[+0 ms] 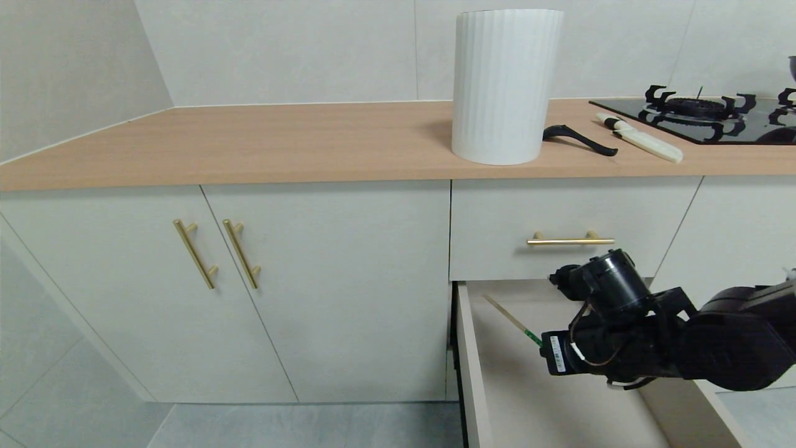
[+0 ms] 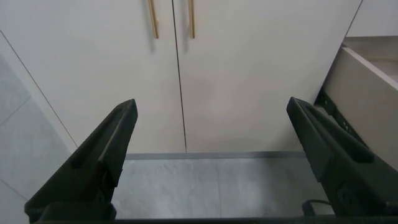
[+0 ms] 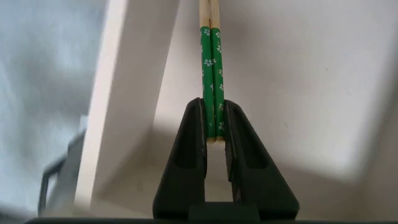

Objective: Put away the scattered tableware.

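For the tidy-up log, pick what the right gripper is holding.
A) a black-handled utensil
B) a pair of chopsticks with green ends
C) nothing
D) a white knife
B: the right gripper is shut on the chopsticks. Their green patterned ends are pinched between its fingers, over the open drawer.

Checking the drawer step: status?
Right claw shut on chopsticks, over open drawer. Left claw open, by cabinet doors. Nothing blocking the drop.
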